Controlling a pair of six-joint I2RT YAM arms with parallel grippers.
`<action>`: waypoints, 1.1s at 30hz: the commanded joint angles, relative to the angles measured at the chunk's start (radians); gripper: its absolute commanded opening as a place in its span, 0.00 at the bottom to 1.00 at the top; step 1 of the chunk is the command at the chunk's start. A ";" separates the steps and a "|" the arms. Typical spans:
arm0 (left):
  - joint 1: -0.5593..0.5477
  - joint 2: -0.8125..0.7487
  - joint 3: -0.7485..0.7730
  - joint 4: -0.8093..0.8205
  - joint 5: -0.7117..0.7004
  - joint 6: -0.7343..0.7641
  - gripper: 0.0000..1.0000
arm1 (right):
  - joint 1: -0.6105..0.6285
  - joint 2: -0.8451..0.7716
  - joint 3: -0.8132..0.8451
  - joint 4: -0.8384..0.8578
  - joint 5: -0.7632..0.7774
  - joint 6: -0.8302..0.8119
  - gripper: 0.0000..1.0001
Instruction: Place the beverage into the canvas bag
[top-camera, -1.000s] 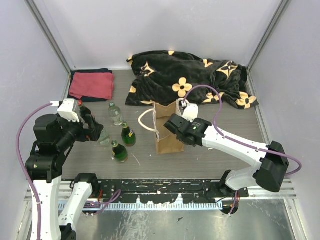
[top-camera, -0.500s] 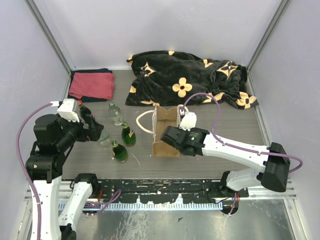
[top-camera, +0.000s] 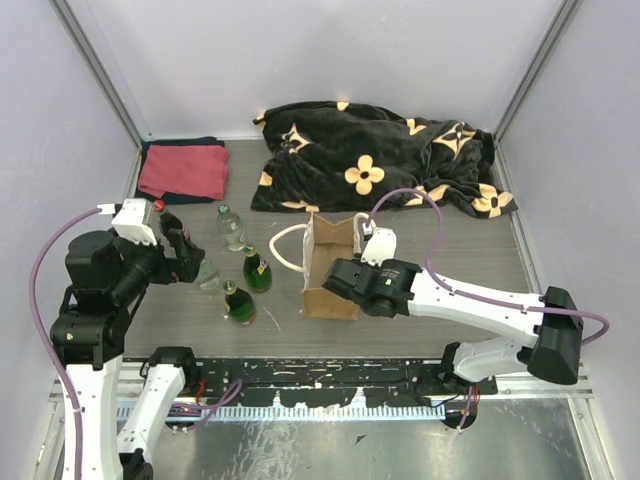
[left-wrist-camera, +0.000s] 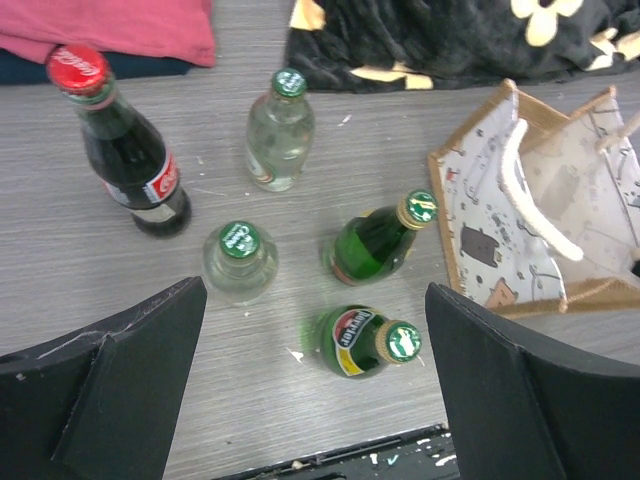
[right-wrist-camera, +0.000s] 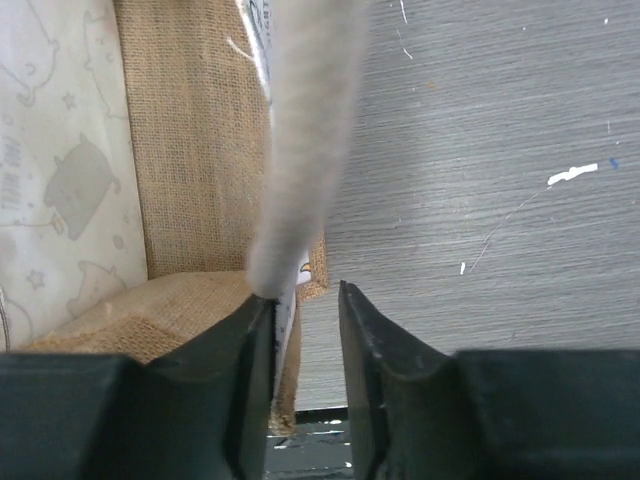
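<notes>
Right claw (right-wrist-camera: 300, 300) at canvas bag (top-camera: 328, 298) near-right corner: fingers slightly apart, bag's wall edge and end of white rope handle (right-wrist-camera: 305, 130) in gap, not pinched. Bag upright on surface (top-camera: 480, 252), mouth open. Left of bag, standing: nearer green bottle (left-wrist-camera: 355, 340), second green bottle (left-wrist-camera: 375, 245), clear green-capped bottle (left-wrist-camera: 240, 262). Left claw (left-wrist-camera: 312, 290) spread wide, empty, above them. Farther: cola bottle (left-wrist-camera: 125, 160), second clear bottle (left-wrist-camera: 280, 130). Far left of bag: red towel (top-camera: 185, 170). Behind bag: black flower-patterned blanket (top-camera: 370, 155).
</notes>
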 joint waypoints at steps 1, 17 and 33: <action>0.005 0.010 0.003 0.045 -0.106 0.011 0.98 | 0.010 -0.078 0.053 0.004 0.039 -0.040 0.44; 0.027 0.159 -0.170 0.388 -0.327 0.051 0.98 | 0.014 -0.220 0.261 -0.002 0.074 -0.197 1.00; 0.027 0.303 -0.331 0.756 -0.389 0.029 0.98 | 0.014 -0.353 0.224 -0.124 0.150 -0.170 1.00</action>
